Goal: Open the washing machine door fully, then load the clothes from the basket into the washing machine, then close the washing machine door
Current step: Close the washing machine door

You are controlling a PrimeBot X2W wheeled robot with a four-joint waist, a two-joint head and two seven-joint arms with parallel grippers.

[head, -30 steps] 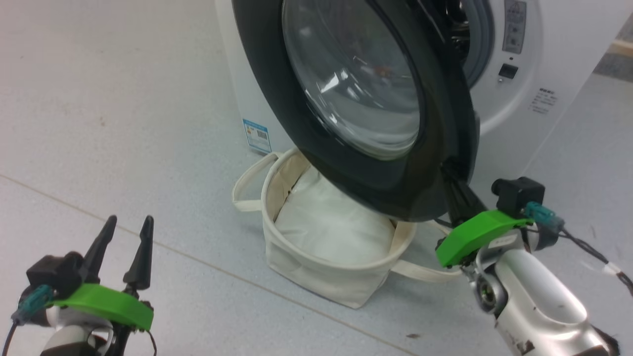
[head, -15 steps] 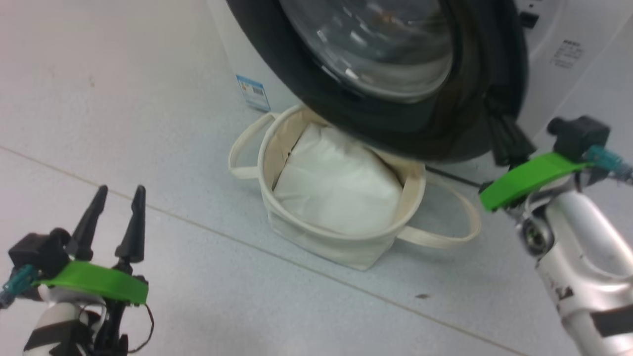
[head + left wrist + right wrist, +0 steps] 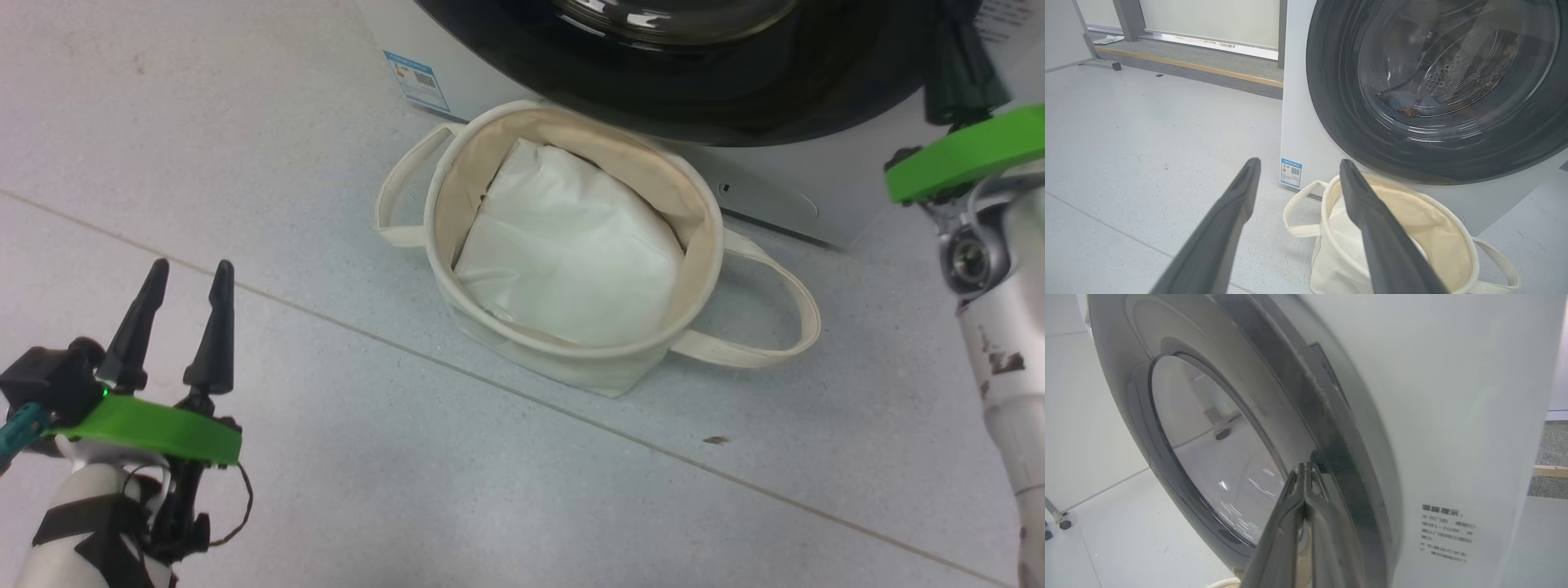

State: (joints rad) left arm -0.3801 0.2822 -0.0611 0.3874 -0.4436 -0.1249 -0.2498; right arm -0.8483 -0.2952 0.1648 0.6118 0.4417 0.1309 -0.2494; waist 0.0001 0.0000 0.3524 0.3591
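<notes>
Pressing tog., R gripper [image 3: 1304,467] fingers sit shut, tips at washing machine door [image 3: 1229,437] rim; L gripper [image 3: 189,273] fingers spread, empty, basket [image 3: 702,220] w/ white padding [image 3: 571,253] ahead-right of them.

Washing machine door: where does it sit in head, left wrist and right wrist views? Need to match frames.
Head view: washing machine door runs along the top edge, above the basket.
Left wrist view: door at upper right, glass facing the camera.
Right wrist view: door at left and centre, beyond the shut right gripper.
Shared landmark: the washing machine's white body.
</notes>
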